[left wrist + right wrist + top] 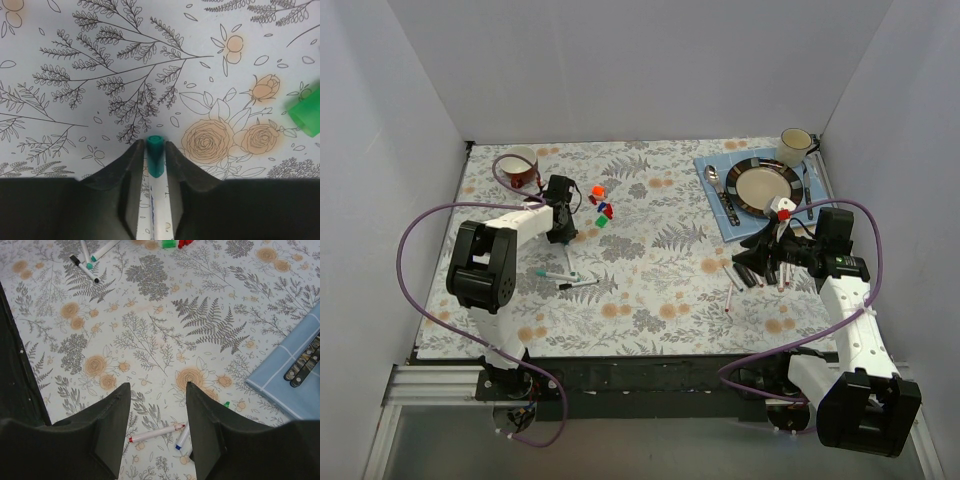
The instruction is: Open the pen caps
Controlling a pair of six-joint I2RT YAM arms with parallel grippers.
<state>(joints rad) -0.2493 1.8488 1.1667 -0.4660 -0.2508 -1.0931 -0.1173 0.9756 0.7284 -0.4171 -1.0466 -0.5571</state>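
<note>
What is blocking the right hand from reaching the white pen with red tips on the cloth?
Nothing visible. The right hand hangs open above the tablecloth, and the red-tipped white pen lies uncovered on it, with a blue-tipped pen close beside.

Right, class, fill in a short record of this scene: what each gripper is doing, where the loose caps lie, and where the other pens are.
left gripper: shut on a green-ended pen, down at the table
right gripper: open, nothing between its fingers
loose caps: small cluster of red, blue, green and orange, on the table beside the left gripper
green cap: lying apart from the held pen
two pens: lying by the left arm
more pens: scattered by the right gripper
</note>
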